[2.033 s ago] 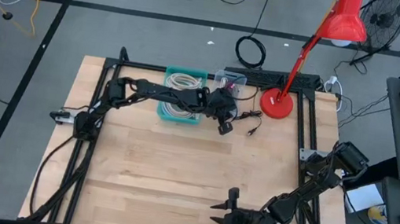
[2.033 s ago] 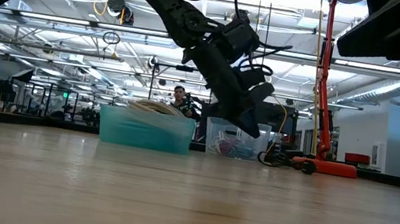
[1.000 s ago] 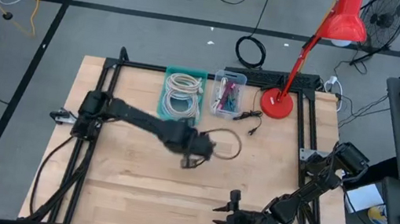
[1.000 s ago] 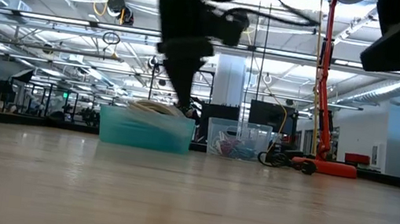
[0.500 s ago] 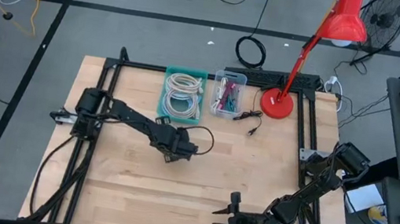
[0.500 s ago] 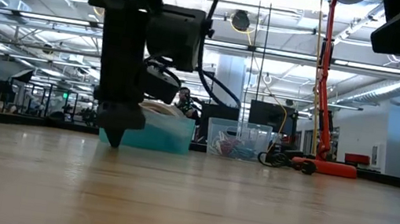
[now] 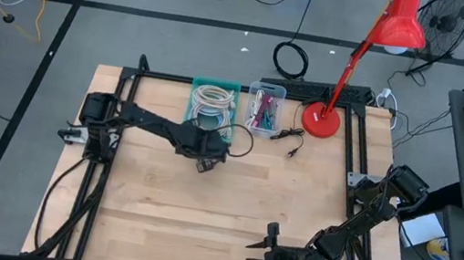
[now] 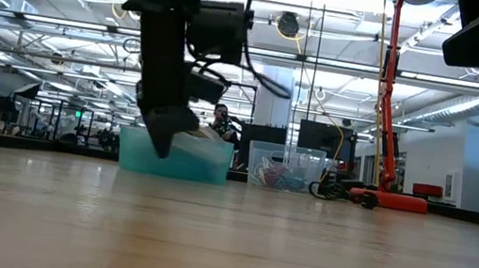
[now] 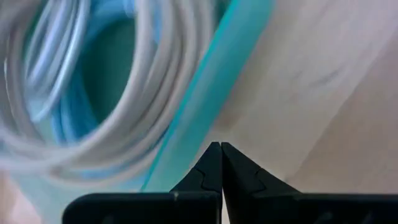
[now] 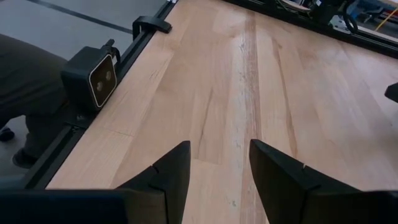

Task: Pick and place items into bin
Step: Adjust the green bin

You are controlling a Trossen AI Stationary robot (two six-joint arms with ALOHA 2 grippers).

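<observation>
My left gripper (image 7: 205, 156) hangs shut, fingers pointing down, just above the table at the near edge of the teal bin (image 7: 189, 122). In the left wrist view the shut tips (image 9: 216, 147) stand beside the bin's rim (image 9: 205, 93), with nothing between them. Light blue, white and beige cable coils (image 7: 211, 107) lie inside the bin (image 8: 174, 156). Small coloured cords (image 7: 263, 109) sit in a clear bin (image 8: 284, 167) to its right. In the low view the left gripper (image 8: 161, 146) shows in front of the teal bin. My right gripper (image 7: 266, 246) waits open near the table's near edge.
A red lamp stands with its base (image 7: 318, 120) on the far right of the table, and its black cord (image 7: 289, 139) trails on the wood beside the clear bin. A black frame (image 7: 361, 159) borders the table. Bare wood (image 10: 249, 93) stretches across the middle and near side.
My left gripper has swung from the clear bin toward the left and slightly toward the near edge, ending at the teal bin's near side. It has turned closer to upright. The right arm has kept still.
</observation>
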